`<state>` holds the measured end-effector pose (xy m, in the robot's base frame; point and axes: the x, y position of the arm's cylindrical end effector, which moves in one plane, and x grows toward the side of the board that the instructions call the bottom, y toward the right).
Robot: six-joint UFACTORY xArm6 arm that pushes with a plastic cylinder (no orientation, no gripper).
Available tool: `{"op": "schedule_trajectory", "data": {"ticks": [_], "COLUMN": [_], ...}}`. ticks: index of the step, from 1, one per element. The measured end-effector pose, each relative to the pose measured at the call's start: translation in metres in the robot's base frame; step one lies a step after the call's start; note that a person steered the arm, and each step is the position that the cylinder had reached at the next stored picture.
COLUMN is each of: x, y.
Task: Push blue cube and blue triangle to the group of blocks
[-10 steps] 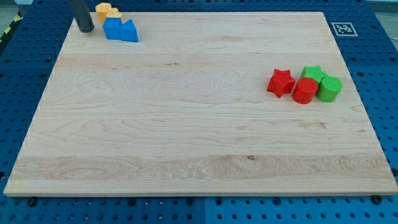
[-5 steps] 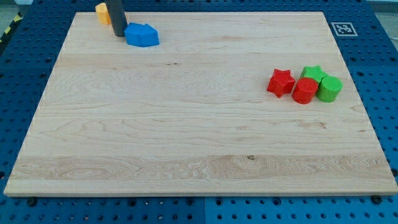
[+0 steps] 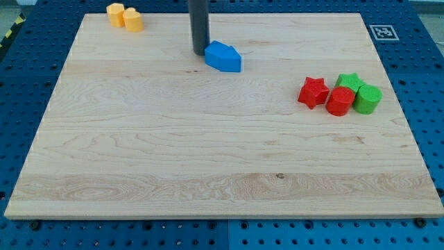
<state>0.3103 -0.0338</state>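
Observation:
The blue cube (image 3: 216,53) and the blue triangle (image 3: 232,61) lie pressed together as one blue mass in the upper middle of the board. My tip (image 3: 200,52) stands right at their left edge, touching the cube. The group of blocks sits at the view's right: a red star (image 3: 313,92), a red cylinder (image 3: 339,101), a green star (image 3: 349,82) and a green cylinder (image 3: 367,99), all close together. The blue pair is well to the left of that group.
Two yellow-orange blocks (image 3: 123,16) sit at the board's top left corner. A black and white marker tag (image 3: 382,32) is at the top right. The wooden board (image 3: 222,173) rests on a blue perforated table.
My tip has moved right and slightly down, pushing the blue cube and triangle away from the yellow blocks toward the board's middle. The red and green group has not moved.

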Motion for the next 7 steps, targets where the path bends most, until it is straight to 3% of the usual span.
{"op": "schedule_trajectory", "data": {"ticks": [4,7], "x": [0.066,0.075], "y": [0.072,0.139]}}
